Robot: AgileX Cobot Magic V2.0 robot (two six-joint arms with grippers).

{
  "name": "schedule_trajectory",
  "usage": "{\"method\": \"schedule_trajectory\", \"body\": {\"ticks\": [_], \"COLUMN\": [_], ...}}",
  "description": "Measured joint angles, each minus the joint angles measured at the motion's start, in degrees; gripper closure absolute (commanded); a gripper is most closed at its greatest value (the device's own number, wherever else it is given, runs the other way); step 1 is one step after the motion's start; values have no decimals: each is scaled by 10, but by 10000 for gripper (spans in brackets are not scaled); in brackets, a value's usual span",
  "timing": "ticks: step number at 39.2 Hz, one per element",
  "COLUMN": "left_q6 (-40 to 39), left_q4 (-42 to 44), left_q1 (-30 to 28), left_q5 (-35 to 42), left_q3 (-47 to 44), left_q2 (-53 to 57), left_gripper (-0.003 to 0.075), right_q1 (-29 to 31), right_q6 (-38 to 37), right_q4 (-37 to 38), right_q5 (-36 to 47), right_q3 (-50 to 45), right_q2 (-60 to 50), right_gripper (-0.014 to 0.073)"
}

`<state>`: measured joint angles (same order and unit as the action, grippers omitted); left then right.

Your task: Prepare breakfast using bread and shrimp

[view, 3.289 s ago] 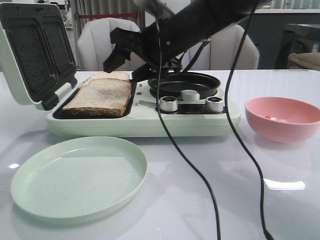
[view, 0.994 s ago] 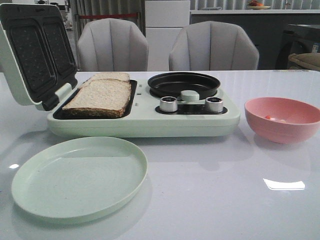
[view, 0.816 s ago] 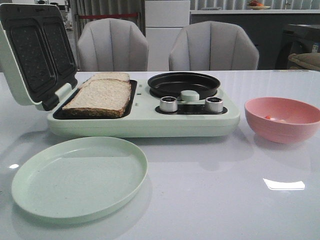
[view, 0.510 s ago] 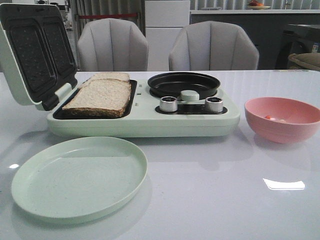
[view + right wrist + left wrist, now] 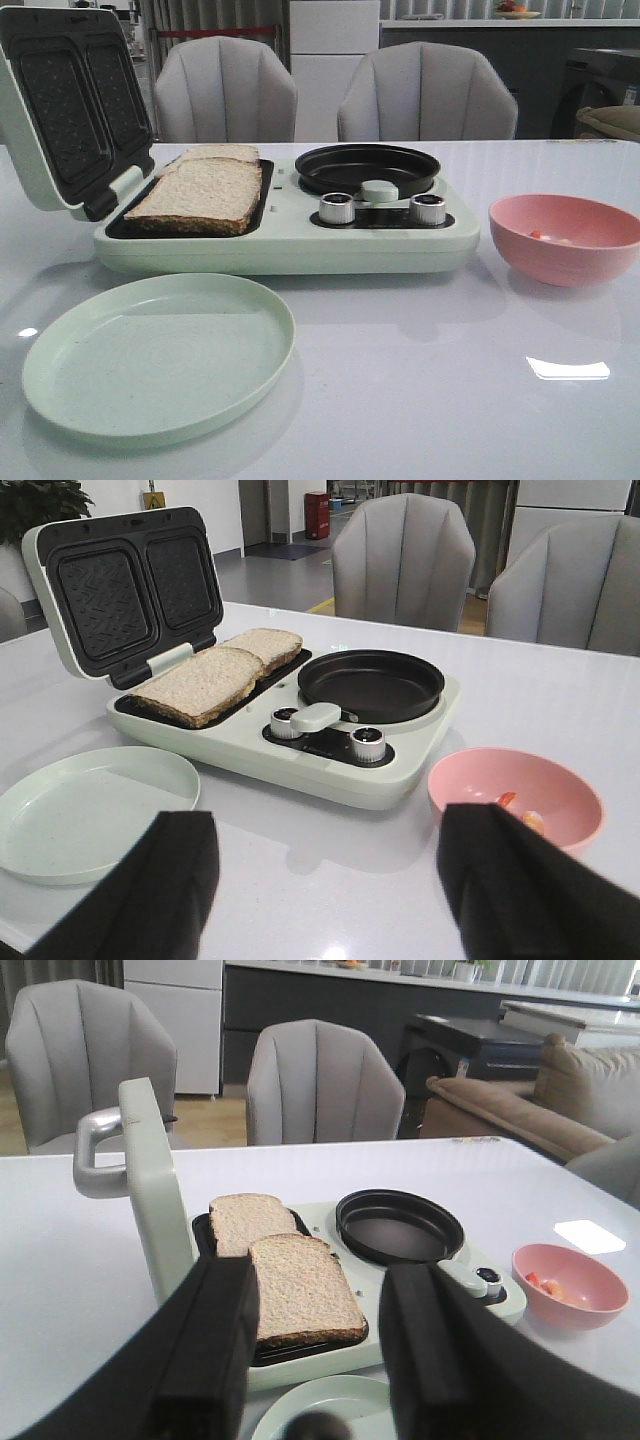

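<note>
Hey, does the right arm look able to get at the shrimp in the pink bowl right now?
Probably yes. The pink bowl sits uncovered on the table, the shrimp exposed inside, and nothing lies between it and the open right tool.

left gripper (image 5: 315,1360): matte black fingers (broad, blunt) | right gripper (image 5: 325,890): same black

You get soft, even indoor light, a little dim and cool in the front view. The glossy bench (image 5: 420,390) throws back a bright rectangular glare patch and mirrors the bowl (image 5: 566,238). Shadows beneath the plate (image 5: 158,355) stay faint. In both wrist views the dark claw fingers (image 5: 205,1350) sit close, blurred and featureless.
</note>
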<state>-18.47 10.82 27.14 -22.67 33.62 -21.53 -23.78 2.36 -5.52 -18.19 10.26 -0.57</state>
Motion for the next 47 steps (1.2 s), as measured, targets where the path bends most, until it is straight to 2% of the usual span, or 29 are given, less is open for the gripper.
{"method": "schedule_trajectory", "body": {"ticks": [9, 13, 21, 30, 34, 38, 47], "left_q6": [-6, -8, -9, -9, 11, 62, 257], "left_q4": [21, 3, -70, -123, -183, -275, -560], "left_q1": [0, -22, -127, -255, -296, -330, -404], "left_q5": [17, 20, 13, -13, -31, -39, -93], "left_q3": [93, 139, 223, 269, 282, 295, 322], "left_q2": [-175, -239, -329, -412, -455, -499, -599], "left_gripper": [357, 357, 357, 357, 357, 357, 357], "right_q1": [0, 0, 0, 0, 0, 0, 0], "right_q6": [0, 0, 0, 0, 0, 0, 0], "right_q4": [0, 0, 0, 0, 0, 0, 0], "right_q5": [0, 0, 0, 0, 0, 0, 0], "right_q3": [0, 0, 0, 0, 0, 0, 0], "right_q2": [0, 0, 0, 0, 0, 0, 0], "right_gripper": [33, 33, 33, 33, 33, 33, 33]}}
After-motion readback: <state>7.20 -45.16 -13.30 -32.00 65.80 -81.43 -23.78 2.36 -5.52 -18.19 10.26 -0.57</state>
